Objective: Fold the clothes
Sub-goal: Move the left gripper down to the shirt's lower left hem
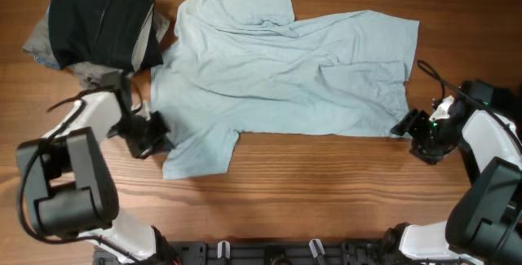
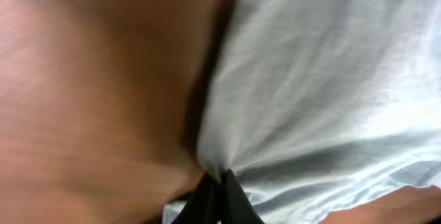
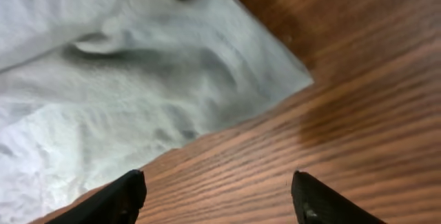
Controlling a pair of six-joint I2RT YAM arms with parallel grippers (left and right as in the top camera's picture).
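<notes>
A light blue T-shirt (image 1: 277,69) lies spread flat on the wooden table, collar to the left, hem to the right. My left gripper (image 1: 159,130) is shut on the shirt's left edge near the lower sleeve; the left wrist view shows the cloth (image 2: 317,79) bunched between the closed black fingers (image 2: 220,189). My right gripper (image 1: 408,124) is open and empty just off the shirt's lower right hem corner. In the right wrist view its fingers (image 3: 217,193) straddle bare wood, with the hem corner (image 3: 207,65) ahead of them.
A pile of dark and grey clothes (image 1: 98,24) sits at the back left corner, touching the shirt's shoulder. Bare wood (image 1: 326,192) runs along the front of the table.
</notes>
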